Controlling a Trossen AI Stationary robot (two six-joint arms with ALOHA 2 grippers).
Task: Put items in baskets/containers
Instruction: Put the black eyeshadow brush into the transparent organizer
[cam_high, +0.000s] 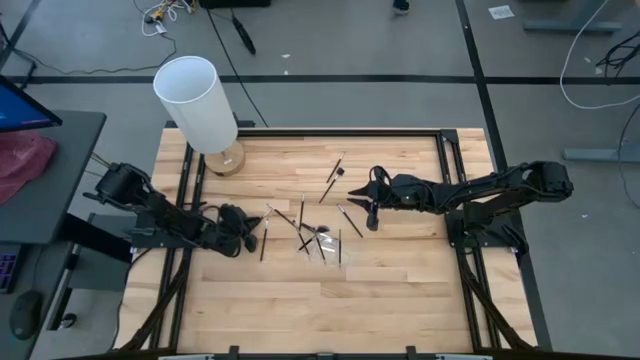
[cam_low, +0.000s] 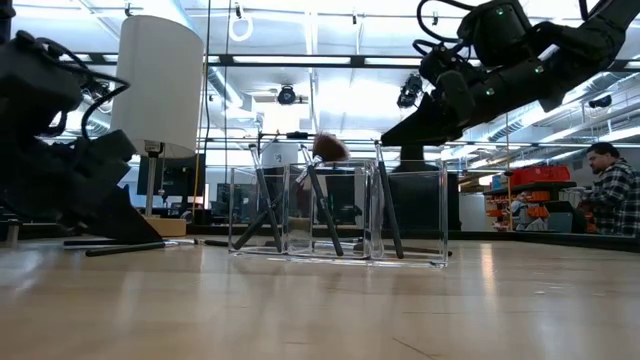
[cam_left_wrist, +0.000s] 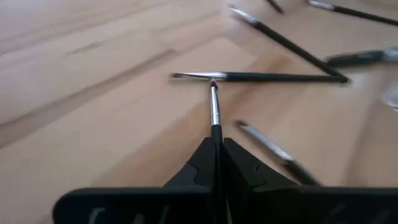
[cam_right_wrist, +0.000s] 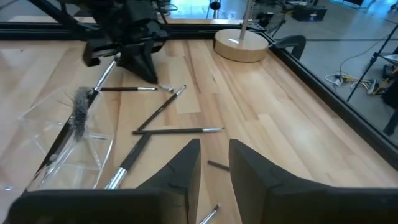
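Note:
Several thin black brushes (cam_high: 335, 180) lie scattered on the wooden table. A clear low holder (cam_low: 410, 215) stands mid-table with several brushes leaning upright in it, one with a fluffy head (cam_right_wrist: 79, 112). My left gripper (cam_left_wrist: 217, 155) sits low at the table's left, shut on one thin brush (cam_left_wrist: 214, 112) with a silver ferrule. That brush points at another one lying crosswise (cam_left_wrist: 273, 77). My right gripper (cam_right_wrist: 214, 165) hovers open right of the holder, above the table, with nothing between its fingers. My left gripper pinches the brush's black handle (cam_left_wrist: 216, 132) between its two fingers, which lie along the brush. The ferrule and bristle end stick straight out ahead of the fingertips, low over the wood. Whether the tip touches the table I cannot tell.
A tall white cylinder (cam_high: 195, 95) on a round wooden base (cam_high: 226, 160) stands at the far left corner. A black frame (cam_high: 440, 135) borders the table. Bare wood lies along the near side. A person (cam_low: 612, 190) stands in the room beyond.

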